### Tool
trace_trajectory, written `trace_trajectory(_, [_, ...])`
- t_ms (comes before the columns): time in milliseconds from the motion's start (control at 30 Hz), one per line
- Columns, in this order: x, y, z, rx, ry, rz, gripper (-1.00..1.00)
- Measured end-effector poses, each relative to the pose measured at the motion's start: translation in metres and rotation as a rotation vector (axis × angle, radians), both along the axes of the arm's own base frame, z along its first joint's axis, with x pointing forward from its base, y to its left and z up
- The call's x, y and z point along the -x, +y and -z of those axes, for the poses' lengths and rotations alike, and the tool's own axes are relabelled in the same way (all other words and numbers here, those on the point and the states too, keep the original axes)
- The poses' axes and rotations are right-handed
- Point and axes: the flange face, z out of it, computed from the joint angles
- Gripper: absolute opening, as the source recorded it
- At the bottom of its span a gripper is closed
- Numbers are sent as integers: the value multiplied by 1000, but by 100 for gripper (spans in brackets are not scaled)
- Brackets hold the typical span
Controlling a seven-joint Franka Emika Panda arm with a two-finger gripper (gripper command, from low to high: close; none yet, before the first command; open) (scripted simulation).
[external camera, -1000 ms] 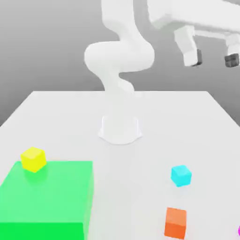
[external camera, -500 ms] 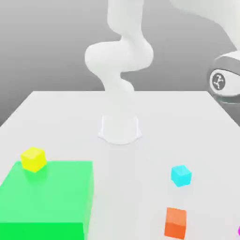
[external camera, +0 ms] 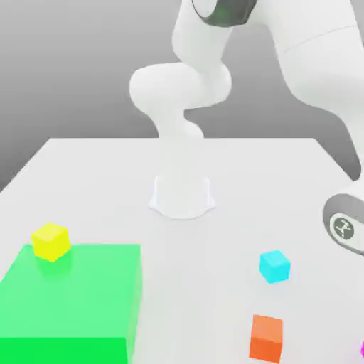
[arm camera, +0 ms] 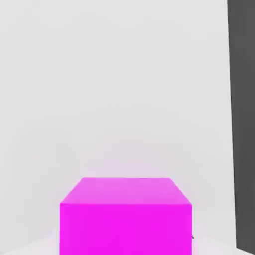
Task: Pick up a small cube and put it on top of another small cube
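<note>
A magenta cube (arm camera: 124, 214) sits on the white table (arm camera: 119, 89), very close in front of the hand camera. A sliver of that magenta cube (external camera: 362, 350) shows at the exterior view's lower right edge. The arm's wrist (external camera: 345, 227) reaches down toward that corner, and the hand itself is cut off by the picture's edge. The frames do not show whether the cube is gripped. Other small cubes lie on the table: cyan (external camera: 274, 266), orange (external camera: 266, 337), and yellow (external camera: 50, 241).
A large flat green block (external camera: 71, 298) fills the near part of the exterior view's left, and the yellow cube rests at its far edge. The arm's base (external camera: 182, 195) stands mid-table. In the hand view the table's edge (arm camera: 230, 124) runs close beside the magenta cube.
The arm has swung down from high at the exterior view's right to the table's near right corner. The cubes have not moved.
</note>
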Motion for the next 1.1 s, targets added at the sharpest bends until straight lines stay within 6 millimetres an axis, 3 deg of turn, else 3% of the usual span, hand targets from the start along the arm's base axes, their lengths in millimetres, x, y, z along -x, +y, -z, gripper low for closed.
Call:
trace_trajectory(100, [-2, -6, -42, 2, -1, 14, -100])
trace_trajectory(300, [-37, -152, -100, 44, -33, 384, -100])
trace_trajectory(467, [-29, -276, -138, 62, -45, 714, -100])
trace_trajectory(500, [-23, -304, -144, 64, -45, 789, -100])
trace_trajectory(567, [-4, -379, -158, 65, -44, 990, -100])
trace_trajectory(633, [34, -459, -174, 62, -40, 1232, -100])
trace_trajectory(667, [54, -484, -182, 56, -36, 1334, -100])
trace_trajectory(833, [147, -559, -195, 7, -6, 1717, -100])
trace_trajectory(967, [161, -568, -153, -5, 3, 1776, -100])
trace_trajectory(1000, [162, -568, -141, -3, 2, 1778, 100])
trace_trajectory(1100, [162, -568, -141, -3, 2, 1778, 100])
